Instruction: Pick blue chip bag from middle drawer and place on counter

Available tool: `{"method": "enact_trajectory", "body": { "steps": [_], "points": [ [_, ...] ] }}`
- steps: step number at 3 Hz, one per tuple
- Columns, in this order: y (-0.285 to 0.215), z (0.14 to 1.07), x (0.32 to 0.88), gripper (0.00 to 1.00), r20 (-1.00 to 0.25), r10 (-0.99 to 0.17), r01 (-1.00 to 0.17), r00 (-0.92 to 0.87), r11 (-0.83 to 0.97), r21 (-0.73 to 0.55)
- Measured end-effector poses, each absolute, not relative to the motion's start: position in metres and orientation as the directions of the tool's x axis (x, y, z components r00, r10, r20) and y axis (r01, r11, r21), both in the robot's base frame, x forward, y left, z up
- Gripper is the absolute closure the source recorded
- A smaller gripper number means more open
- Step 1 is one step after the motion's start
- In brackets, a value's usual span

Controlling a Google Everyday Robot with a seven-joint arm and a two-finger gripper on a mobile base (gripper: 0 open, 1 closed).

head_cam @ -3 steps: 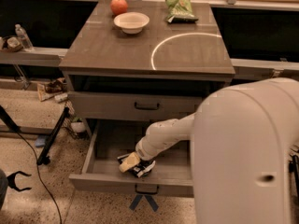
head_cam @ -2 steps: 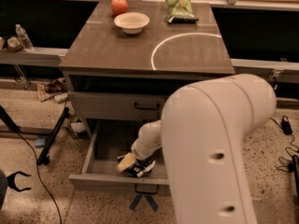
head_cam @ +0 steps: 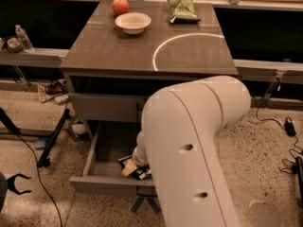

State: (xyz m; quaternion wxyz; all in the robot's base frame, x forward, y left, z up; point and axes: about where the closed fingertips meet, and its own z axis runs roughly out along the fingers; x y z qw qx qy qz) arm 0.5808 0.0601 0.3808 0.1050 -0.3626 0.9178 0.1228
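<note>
The arm (head_cam: 189, 141) has swung left, hiding the right of the middle drawer (head_cam: 100, 185). The hand (head_cam: 130, 168) is down in the open drawer near its front, touching the blue chip bag (head_cam: 142, 174), which lies beneath it. Its grip: cannot tell. The bench (head_cam: 109, 51) lies above, farther back.

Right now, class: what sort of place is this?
Likely a robot test lab: cables on the speckled floor, a white arc marked on the counter, the gripper inside the open middle drawer.
</note>
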Motion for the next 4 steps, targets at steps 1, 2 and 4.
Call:
{"method": "enact_trajectory", "body": {
  "steps": [1, 2, 4],
  "points": [
    [0.06, 0.372, 0.577, 0.41, -0.263, -0.645, -0.691, -0.717, 0.706, 0.155],
    [0.058, 0.373, 0.575, 0.64, -0.268, -0.646, -0.694, -0.715, 0.702, 0.158],
    [0.048, 0.428, 0.563, 1.0, -0.414, -0.626, -0.74, -0.661, 0.637, 0.216]
  ]
}}
